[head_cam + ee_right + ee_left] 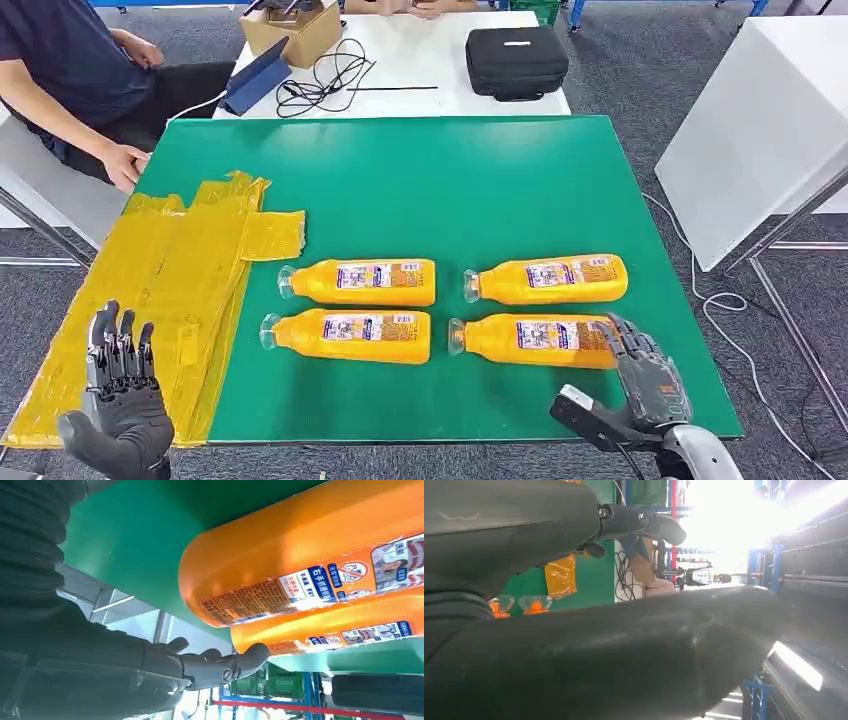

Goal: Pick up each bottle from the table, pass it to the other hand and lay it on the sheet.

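Note:
Four orange bottles lie on their sides on the green table (430, 180), clear caps pointing left: far left (370, 281), near left (360, 336), far right (555, 278), near right (530, 338). A crumpled yellow sheet (170, 280) covers the table's left edge. My right hand (645, 375) is at the base end of the near right bottle (310, 545), fingers (220, 662) open just short of it and holding nothing. My left hand (120, 400) hovers open at the near left corner over the sheet, fingers upright. Its wrist view shows two bottle caps (536, 603) and a sheet flap (560, 576).
A seated person (70, 70) at the far left rests a hand (125, 165) by the table's corner. Behind stands a white table with a black case (517, 60), a cardboard box (292, 30) and cables (325, 75). Another white table (760, 130) stands to the right.

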{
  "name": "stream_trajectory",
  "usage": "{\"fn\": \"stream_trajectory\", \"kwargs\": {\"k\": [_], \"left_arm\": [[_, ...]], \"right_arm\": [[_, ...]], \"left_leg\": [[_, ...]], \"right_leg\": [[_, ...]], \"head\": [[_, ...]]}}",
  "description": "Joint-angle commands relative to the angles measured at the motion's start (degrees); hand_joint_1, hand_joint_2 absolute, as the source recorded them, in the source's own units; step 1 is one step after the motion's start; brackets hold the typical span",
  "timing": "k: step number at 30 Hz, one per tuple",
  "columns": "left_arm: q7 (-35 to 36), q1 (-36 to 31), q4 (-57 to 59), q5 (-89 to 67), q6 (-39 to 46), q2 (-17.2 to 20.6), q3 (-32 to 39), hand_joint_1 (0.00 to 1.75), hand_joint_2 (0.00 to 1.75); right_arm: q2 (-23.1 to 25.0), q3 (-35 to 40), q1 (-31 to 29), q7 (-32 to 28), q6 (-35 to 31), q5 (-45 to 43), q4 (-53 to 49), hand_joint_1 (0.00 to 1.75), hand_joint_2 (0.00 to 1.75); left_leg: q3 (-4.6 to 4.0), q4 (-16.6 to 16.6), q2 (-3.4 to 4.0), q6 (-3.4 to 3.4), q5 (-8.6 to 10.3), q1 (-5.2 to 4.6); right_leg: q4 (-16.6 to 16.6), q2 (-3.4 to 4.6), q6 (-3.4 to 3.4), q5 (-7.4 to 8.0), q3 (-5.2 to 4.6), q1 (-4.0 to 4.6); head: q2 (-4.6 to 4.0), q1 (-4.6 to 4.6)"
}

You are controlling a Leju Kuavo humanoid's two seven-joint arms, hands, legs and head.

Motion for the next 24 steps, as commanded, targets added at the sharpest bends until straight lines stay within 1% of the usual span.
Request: {"fn": "stream_trajectory", "kwargs": {"k": [1, 2, 6, 8, 9, 12, 13, 15, 16, 17, 18, 21, 23, 24], "left_arm": [[-0.22, 0.13, 2.14, 0.77, 1.24, 2.56, -1.28, 0.00, 0.00], [-0.20, 0.03, 2.07, 0.80, 1.16, 2.57, -1.22, 0.00, 0.00], [0.17, -1.15, 2.75, 0.90, 1.03, 2.66, -1.23, 0.00, 0.00], [0.17, -1.15, 2.75, 0.90, 1.03, 2.66, -1.23, 0.00, 0.00], [0.17, -1.15, 2.75, 0.90, 1.03, 2.66, -1.23, 0.00, 0.00], [0.51, -2.04, 3.48, 0.94, 0.84, 2.77, -1.53, 0.00, 0.00], [0.59, -2.38, 3.76, 0.92, 0.83, 2.77, -1.64, 0.00, 0.00], [0.79, -2.94, 4.11, 0.86, 0.97, 2.67, -1.74, 0.00, 0.00], [0.91, -3.00, 4.09, 0.84, 1.16, 2.61, -1.68, 0.00, 0.00], [0.97, -3.02, 4.09, 0.84, 1.24, 2.58, -1.62, 0.00, 0.00], [0.97, -3.02, 4.09, 0.84, 1.24, 2.58, -1.62, 0.00, 0.00], [0.97, -3.02, 4.09, 0.84, 1.24, 2.58, -1.62, 0.00, 0.00], [0.98, -2.84, 3.96, 0.90, 1.31, 2.57, -1.44, 0.00, 0.00], [1.00, -2.84, 3.93, 0.96, 1.24, 2.54, -1.41, 0.00, 0.00]], "right_arm": [[1.94, 3.99, -7.56, 0.00, 1.65, 0.89, 7.23, 0.00, 1.75], [2.02, 4.57, -8.45, 0.48, 2.29, 1.11, 7.38, 0.00, 1.75], [2.20, 5.40, -10.88, 0.94, 3.32, 1.03, 9.10, 0.00, 1.75], [2.20, 5.40, -10.88, 0.94, 3.32, 1.03, 9.10, 0.00, 1.75], [2.20, 5.40, -10.88, 0.94, 3.32, 1.03, 9.10, 0.00, 1.75], [2.46, 5.99, -11.59, 0.92, 3.36, 1.05, 10.18, 0.00, 1.75], [2.74, 6.38, -11.93, 0.95, 3.26, 1.09, 10.55, 0.00, 1.75], [3.11, 7.56, -12.69, 0.94, 3.29, 1.03, 12.03, 0.00, 1.75], [3.06, 8.41, -13.09, 1.03, 3.44, 1.07, 12.74, 0.00, 1.75], [3.04, 8.80, -13.26, 1.27, 3.62, 1.15, 13.07, 0.00, 1.75], [3.04, 8.80, -13.26, 1.27, 3.62, 1.15, 13.07, 0.00, 1.75], [3.04, 8.80, -13.26, 1.27, 3.62, 1.15, 13.07, 0.00, 1.75], [3.01, 8.92, -13.35, 1.52, 3.81, 1.17, 13.28, 0.00, 1.75], [2.93, 9.19, -13.55, 1.88, 4.16, 1.11, 13.70, 0.00, 1.75]], "left_leg": [[0.37, -0.10, 0.34, -0.04, -0.13, 0.06], [0.21, -0.09, 0.26, -0.03, -0.06, 0.02], [0.17, -0.08, 0.14, -0.03, -0.02, -0.01], [0.34, -0.10, 0.22, -0.05, -0.09, 0.05], [0.22, -0.09, 0.13, -0.03, -0.03, 0.01], [0.24, -0.09, 0.10, -0.02, -0.04, 0.02], [0.45, -0.08, 0.17, -0.04, -0.16, 0.07], [0.17, -0.08, 0.08, -0.02, 0.00, 0.00], [0.41, -0.10, 0.16, -0.05, -0.12, 0.06], [0.23, -0.10, 0.16, -0.03, -0.01, 0.02], [0.33, -0.11, 0.20, -0.05, -0.06, 0.05], [0.14, -0.07, 0.08, -0.02, 0.01, 0.01], [0.31, -0.08, 0.08, -0.04, -0.07, 0.05], [0.12, -0.07, 0.06, -0.01, 0.01, -0.02]], "right_leg": [[-0.19, 0.23, 0.11, 0.01, 0.32, 0.05], [-0.11, 0.20, 0.06, 0.03, 0.15, 0.02], [-0.08, 0.08, 0.05, 0.01, 0.13, -0.01], [-0.17, 0.10, 0.10, -0.02, 0.32, 0.04], [-0.10, 0.06, 0.06, 0.00, 0.20, 0.00], [-0.13, 0.03, 0.07, -0.02, 0.24, 0.01], [-0.21, 0.02, 0.13, -0.08, 0.48, 0.07], [-0.10, 0.03, 0.05, 0.01, 0.16, 0.00], [-0.20, 0.04, 0.12, -0.05, 0.43, 0.06], [-0.13, 0.08, 0.06, 0.02, 0.21, 0.01], [-0.18, 0.08, 0.09, 0.01, 0.33, 0.04], [-0.09, 0.01, 0.05, 0.01, 0.13, 0.01], [-0.16, -0.04, 0.11, -0.04, 0.34, 0.04], [-0.06, 0.01, 0.05, 0.00, 0.11, -0.02]], "head": [[0.00, -0.02], [0.00, 0.00], [0.00, -0.02], [0.00, 0.00], [0.00, -0.02], [0.00, 0.00], [0.00, -0.02], [0.00, 0.00], [0.00, -0.02], [0.00, 0.00], [0.00, 0.00], [0.00, -0.02], [0.00, -0.02], [0.00, 0.00]]}}
